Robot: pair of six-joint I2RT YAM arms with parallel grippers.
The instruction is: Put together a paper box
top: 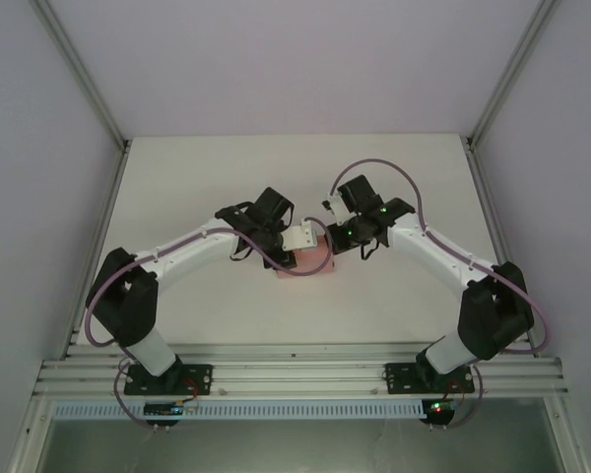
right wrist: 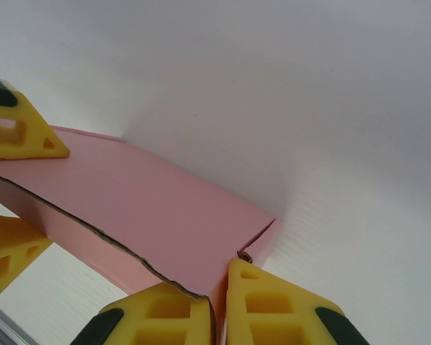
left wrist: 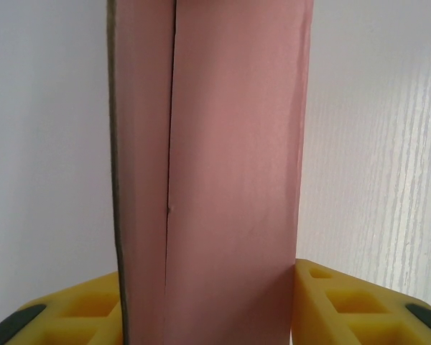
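Pink card of the paper box [left wrist: 230, 180] is standing right in front of the left wrist camera, running from the bottom edge to the top as a tall upright face. A long seam is running down its left part, where one panel is overlapping another. On either side of it the left jaws are clamping, their yellow fingertips [left wrist: 79, 316] pressing against its left and right edges, so the box is being pinched between them. In the right wrist view the box [right wrist: 151, 208] is showing as a shallow folded shape with a flat top face, a low side wall and a raw cut edge along the near side. At the bottom of that view the right jaws are standing almost pressed together, and their two fingertips [right wrist: 266, 287] are squeezing a thin upright wall of card at the box's near corner. At the left edge of that view, the left jaws are gripping the far end of the box, one fingertip above it and one below. From above, the box [top: 308, 261] is sitting over the middle of the white bench [top: 394, 177], between the two wrists. The left arm [top: 182, 251] is reaching in from the left and the right arm [top: 438, 258] from the right. Whether the box is resting on the bench or hanging just above it, I cannot tell.
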